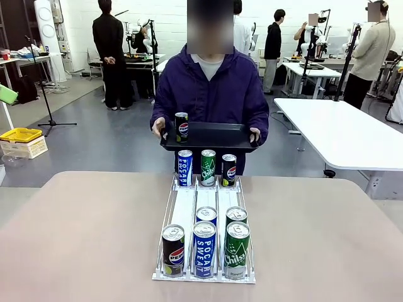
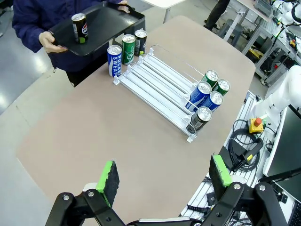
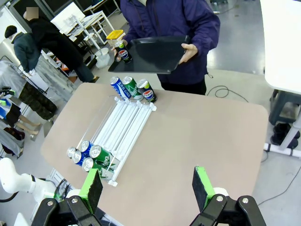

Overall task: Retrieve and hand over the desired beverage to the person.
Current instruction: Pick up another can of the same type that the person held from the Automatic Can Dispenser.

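**Pepsi can on the tray, both jaws wide and empty**

The person (image 1: 211, 88) stands at the far side of the bench (image 1: 94, 233) and holds a black tray (image 1: 214, 135) level in both hands, one hand (image 1: 158, 127) at each end. A Pepsi can (image 1: 181, 127) stands upright on the tray, near that hand.

A white three-lane rack (image 1: 189, 201) lies on the bench, running from the robot's side toward the person. At its far end three cans stand side by side: a blue Pocari (image 1: 184, 168), a green Chilsung (image 1: 208, 167) and a black Pepsi (image 1: 228, 170). At the near end stand five cans (image 1: 204, 248): Pepsi, Pocari and Chilsung in front, with another Pocari and Chilsung just behind. The lanes between the two groups are bare.

The left jaws hang over the bench's near edge, well apart from the rack, green pads (image 2: 109, 181) spread wide with nothing between them. The right jaws also stand wide, pads (image 3: 91, 186) holding nothing.
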`<act>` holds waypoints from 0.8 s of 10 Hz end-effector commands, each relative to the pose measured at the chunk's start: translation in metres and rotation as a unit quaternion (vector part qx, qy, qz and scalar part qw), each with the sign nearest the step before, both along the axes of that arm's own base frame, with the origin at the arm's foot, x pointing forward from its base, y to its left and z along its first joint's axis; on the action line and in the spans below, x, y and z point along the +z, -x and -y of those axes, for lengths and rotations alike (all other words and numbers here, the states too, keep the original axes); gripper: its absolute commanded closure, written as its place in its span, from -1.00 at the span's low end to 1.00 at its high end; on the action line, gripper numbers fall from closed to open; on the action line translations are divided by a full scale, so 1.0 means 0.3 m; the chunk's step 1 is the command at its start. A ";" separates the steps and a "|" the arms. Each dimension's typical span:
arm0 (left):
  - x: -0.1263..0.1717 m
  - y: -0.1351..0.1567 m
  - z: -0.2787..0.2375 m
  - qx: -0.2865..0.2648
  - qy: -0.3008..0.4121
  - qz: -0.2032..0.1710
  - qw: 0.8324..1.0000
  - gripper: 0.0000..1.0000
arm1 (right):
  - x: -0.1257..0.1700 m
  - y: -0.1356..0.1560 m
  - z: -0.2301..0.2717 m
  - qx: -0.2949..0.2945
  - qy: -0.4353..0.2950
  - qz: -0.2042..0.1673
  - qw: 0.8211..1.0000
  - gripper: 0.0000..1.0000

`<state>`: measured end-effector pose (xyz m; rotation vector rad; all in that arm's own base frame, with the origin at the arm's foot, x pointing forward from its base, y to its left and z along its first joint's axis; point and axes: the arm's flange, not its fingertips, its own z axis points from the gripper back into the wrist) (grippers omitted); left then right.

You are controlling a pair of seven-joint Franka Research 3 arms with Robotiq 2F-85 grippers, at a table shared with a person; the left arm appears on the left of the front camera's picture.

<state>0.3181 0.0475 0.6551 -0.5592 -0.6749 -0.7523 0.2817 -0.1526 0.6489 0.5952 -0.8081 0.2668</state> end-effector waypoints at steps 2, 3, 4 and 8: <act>0.036 -0.024 0.187 -0.041 -0.059 -0.007 0.997 -1.00 | -0.004 -0.004 0.000 0.011 -0.011 0.008 1.000 -1.00; 0.053 -0.053 0.402 -0.057 -0.111 -0.047 0.991 -1.00 | -0.004 -0.004 0.000 0.011 -0.011 0.008 1.000 -1.00; 0.052 -0.080 0.640 -0.038 -0.159 -0.129 0.978 -1.00 | -0.004 -0.004 0.000 0.011 -0.011 0.008 1.000 -1.00; -0.089 -0.076 1.250 0.140 -0.232 -0.289 0.918 -1.00 | -0.004 -0.004 0.000 0.011 -0.011 0.008 1.000 -1.00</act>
